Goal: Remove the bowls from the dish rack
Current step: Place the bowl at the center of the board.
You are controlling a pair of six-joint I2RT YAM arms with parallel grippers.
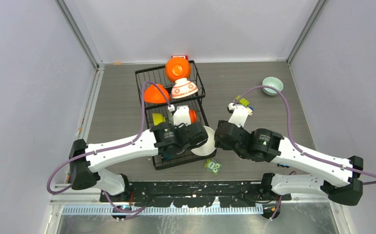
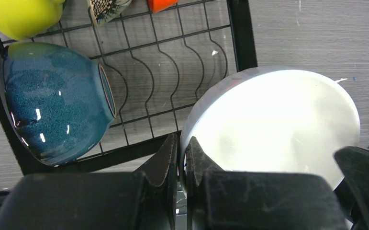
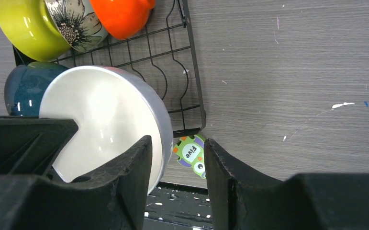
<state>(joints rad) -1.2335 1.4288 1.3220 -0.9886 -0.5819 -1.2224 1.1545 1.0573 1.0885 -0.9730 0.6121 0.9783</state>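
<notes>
Left claw (image 2: 182,146) fills the bottom of its wrist view, jaws pinched almost together on the near rim of the white bowl (image 2: 278,124), so this claw holds the bowl. From above, the bowl (image 1: 209,144) is tilted on edge at the near right corner of the dish rack (image 2: 243,33), overhanging the frame toward the open bench (image 3: 292,72). Right claw (image 3: 177,143) sits immediately right of the bowl with jaws moderately apart and gripping nothing; the rim lies against its left finger and only a green monster toy (image 3: 192,153) shows through the gap. The bowl therefore lies to the right of the left claw and to the left of the right claw, held by the left one and only close to the right one. Open bench stretches rightward, with the toy just beside the rack's corner and a pale mint bowl (image 1: 272,86) far off at the back right. Inside the rack remain a teal bowl (image 2: 53,105), a lime bowl (image 2: 24,17), orange bowls (image 1: 177,69) and a red-patterned bowl (image 1: 184,88). Moving the white bowl out probably means swinging right, clear of the frame and the toy.
</notes>
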